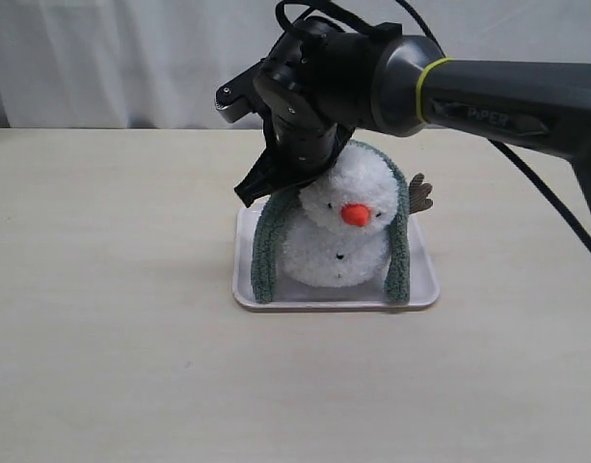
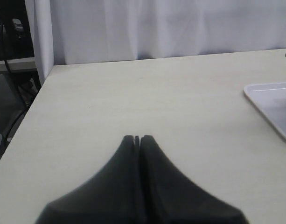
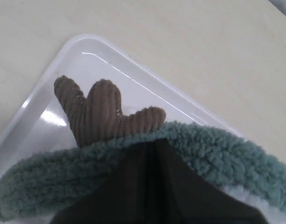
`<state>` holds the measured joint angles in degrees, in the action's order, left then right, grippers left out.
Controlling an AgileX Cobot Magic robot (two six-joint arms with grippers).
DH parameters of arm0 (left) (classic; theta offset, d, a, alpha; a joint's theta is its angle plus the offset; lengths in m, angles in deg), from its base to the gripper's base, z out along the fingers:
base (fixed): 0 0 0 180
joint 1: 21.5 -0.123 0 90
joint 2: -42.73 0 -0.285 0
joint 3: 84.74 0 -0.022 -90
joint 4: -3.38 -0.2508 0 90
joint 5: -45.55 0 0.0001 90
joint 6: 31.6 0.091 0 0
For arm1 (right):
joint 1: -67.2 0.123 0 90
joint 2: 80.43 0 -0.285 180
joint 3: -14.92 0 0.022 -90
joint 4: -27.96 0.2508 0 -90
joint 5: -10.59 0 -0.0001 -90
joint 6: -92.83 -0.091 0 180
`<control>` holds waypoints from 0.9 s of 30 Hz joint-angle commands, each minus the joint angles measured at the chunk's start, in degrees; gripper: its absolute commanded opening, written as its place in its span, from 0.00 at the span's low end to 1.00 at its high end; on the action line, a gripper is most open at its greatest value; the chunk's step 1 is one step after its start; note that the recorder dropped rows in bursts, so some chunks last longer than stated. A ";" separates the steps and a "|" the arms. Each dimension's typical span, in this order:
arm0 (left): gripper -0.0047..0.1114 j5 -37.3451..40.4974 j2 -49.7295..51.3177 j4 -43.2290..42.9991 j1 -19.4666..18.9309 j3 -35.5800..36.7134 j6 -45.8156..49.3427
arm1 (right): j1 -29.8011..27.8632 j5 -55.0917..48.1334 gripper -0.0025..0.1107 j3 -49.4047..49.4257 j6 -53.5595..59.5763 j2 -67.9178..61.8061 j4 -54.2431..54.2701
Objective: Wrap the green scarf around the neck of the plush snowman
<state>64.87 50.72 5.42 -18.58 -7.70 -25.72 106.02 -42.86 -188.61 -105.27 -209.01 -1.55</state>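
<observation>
Grey-green fleece, the green scarf [image 1: 263, 253] arches side to side over the plush snowman's [image 1: 338, 253] head, not its neck [image 1: 326, 231], ends hanging to the tray [image 1: 425, 289], so we judge the right jaws, clenched at its upper bend, nearer than the left jaws, clenched over the counter [image 2: 133, 93].

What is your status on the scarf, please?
Left gripper shut, off aside. Right gripper shut at green scarf. Scarf draped atop plush snowman, not wrapped. No obstruction.
</observation>
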 commanded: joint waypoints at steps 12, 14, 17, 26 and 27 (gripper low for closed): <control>0.04 -0.72 -0.20 0.16 0.41 0.18 0.08 | -0.06 3.63 0.06 -0.24 0.84 4.07 4.19; 0.04 -0.72 -0.20 0.16 0.41 0.18 0.08 | -0.06 5.42 0.06 -0.24 2.03 3.98 6.70; 0.04 -0.72 -0.20 0.16 0.41 0.18 0.08 | -0.06 7.80 0.06 -0.24 2.05 3.68 8.76; 0.04 -0.86 -0.20 0.16 0.41 0.18 0.08 | -0.06 6.47 0.06 -0.24 2.05 0.52 9.33; 0.04 -0.86 -0.20 0.16 0.41 0.18 0.08 | -0.06 6.28 0.06 -0.24 2.05 -0.02 9.33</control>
<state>64.87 50.72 5.42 -18.58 -7.70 -25.72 106.02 -35.90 -188.61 -103.63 -207.91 7.45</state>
